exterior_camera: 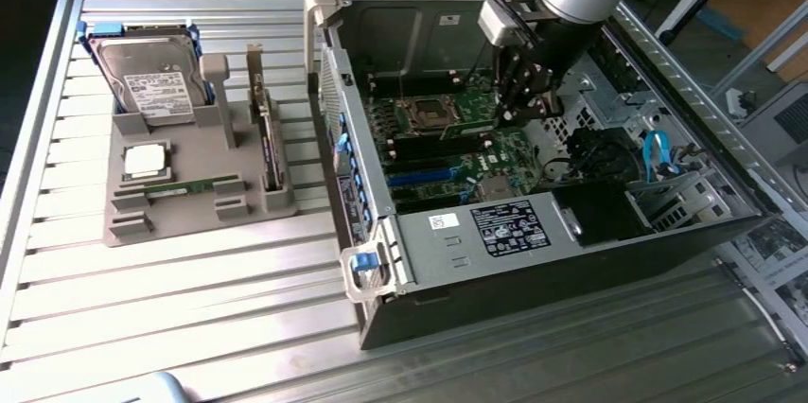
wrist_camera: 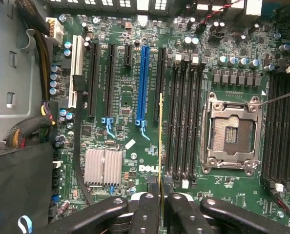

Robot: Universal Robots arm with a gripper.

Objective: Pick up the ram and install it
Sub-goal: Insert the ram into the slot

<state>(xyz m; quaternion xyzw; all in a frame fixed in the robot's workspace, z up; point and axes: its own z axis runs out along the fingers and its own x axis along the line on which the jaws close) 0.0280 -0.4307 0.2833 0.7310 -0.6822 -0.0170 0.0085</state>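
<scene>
Holding the ram point(wrist_camera: 160, 146) edge-on between my fingers point(wrist_camera: 146, 214), I have my tool point(wrist_camera: 159, 207) pinched tight on the thin green stick, inside the open computer case point(exterior_camera: 543, 233) that lies on the worktop point(exterior_camera: 189, 280). In the wrist view the stick hangs above the motherboard point(wrist_camera: 130, 141), near the bank of black memory slots point(wrist_camera: 184, 122) beside the empty CPU socket point(wrist_camera: 231, 131), though I cannot quite tell whether it lines up with a slot or sits just off it. In the exterior view my tool is deep in the case, well apart from the grey parts tray point(exterior_camera: 189, 185) on that view's left. If the stick is skewed or offset, pressing could jam its edge against a slot wall, or it could slip in my narrow grip.
</scene>
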